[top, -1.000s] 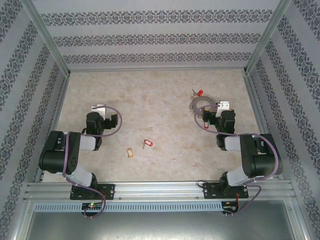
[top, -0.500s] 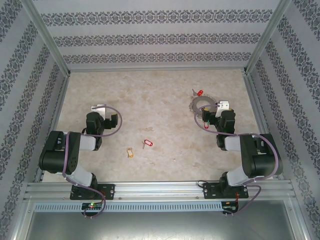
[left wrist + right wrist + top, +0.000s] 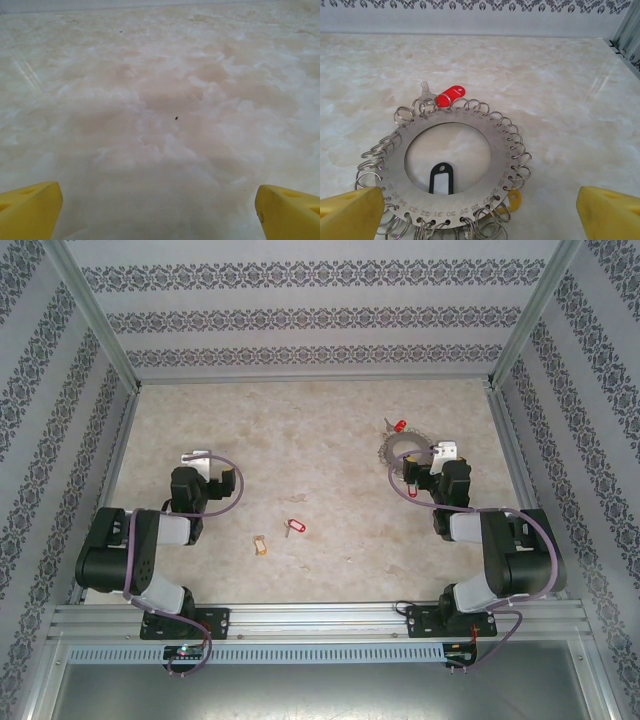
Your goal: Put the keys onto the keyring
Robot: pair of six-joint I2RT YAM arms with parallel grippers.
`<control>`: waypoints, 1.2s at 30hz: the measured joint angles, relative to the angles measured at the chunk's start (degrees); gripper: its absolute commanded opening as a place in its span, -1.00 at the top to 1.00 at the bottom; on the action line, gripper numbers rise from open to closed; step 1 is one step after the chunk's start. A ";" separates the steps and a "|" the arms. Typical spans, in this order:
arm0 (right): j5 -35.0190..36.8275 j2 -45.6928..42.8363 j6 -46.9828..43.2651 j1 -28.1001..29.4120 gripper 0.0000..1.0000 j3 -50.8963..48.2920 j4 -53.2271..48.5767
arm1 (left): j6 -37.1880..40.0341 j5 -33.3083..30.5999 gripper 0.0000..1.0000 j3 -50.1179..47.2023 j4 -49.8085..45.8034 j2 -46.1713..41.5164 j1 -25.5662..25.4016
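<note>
Yellow fingertips [image 3: 27, 210] of the left gripper [image 3: 205, 462] are seen spread wide in the left wrist view, with nothing but bare marbled table [image 3: 320, 420] between them. This gripper is held over the left part of the table, well apart from the keys.

Further right, near the middle and towards the near edge, the key with the tan tag [image 3: 261, 545] is laid flat. The key with the red tag [image 3: 293, 527] is found just beside it, slightly farther and to the right. Both lie loose, touched by neither gripper.

On the right side, the keyring [image 3: 402, 450] is laid flat on the table. In the right wrist view it is shown as a flat numbered metal disc [image 3: 492, 150] edged with many small split rings. A red tag [image 3: 450, 95] with a silvery key is hung at its far edge, a yellow tag [image 3: 514, 200] at its near right, and a black tag [image 3: 440, 177] is seen inside the central hole. The right gripper [image 3: 428, 468] is held at the ring's near edge, its fingers parted widely and nothing pinched.
</note>
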 measured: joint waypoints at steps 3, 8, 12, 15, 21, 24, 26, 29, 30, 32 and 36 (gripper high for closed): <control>-0.15 -1.86 -0.22 0.00 -0.97 0.76 -2.84 | 0.00 -0.17 -0.99 -0.35 -0.15 -2.89 0.00; -0.15 -5.68 0.35 0.20 -0.96 5.38 -12.74 | -0.50 -1.33 -0.99 -0.11 -2.64 -8.09 0.02; 0.02 -6.73 2.89 1.53 -0.96 11.34 -23.17 | -1.90 -2.40 -0.99 3.06 -10.47 -12.00 0.02; 0.48 -8.41 5.77 1.88 -0.96 14.32 -31.08 | -6.27 -4.98 -0.99 6.64 -16.79 -15.32 0.02; -3.30 -10.19 15.56 -1.29 -0.96 19.76 -41.38 | -16.41 -6.43 -0.99 18.82 -32.20 -16.59 0.42; -7.65 -8.24 19.02 -1.64 -0.91 22.49 -44.44 | -20.11 -1.95 -0.99 22.73 -36.54 -15.89 0.44; -10.16 -5.73 20.59 -1.62 -0.86 24.79 -46.66 | -22.64 1.46 -0.99 23.54 -37.83 -15.54 0.46; -13.00 -0.81 22.27 -1.62 -0.77 28.96 -50.40 | -25.79 5.88 -0.99 23.54 -39.56 -15.13 0.46; -13.62 0.72 22.71 -1.62 -0.74 30.40 -51.87 | -26.64 7.34 -0.99 23.54 -40.00 -14.93 0.44; -14.71 4.04 23.52 -1.60 -0.72 33.94 -55.34 | -28.39 10.69 -0.99 23.54 -40.72 -14.47 0.37; -15.43 8.85 24.28 -1.05 -0.68 39.65 -60.06 | -30.27 14.49 -0.99 23.54 -41.16 -13.44 -0.26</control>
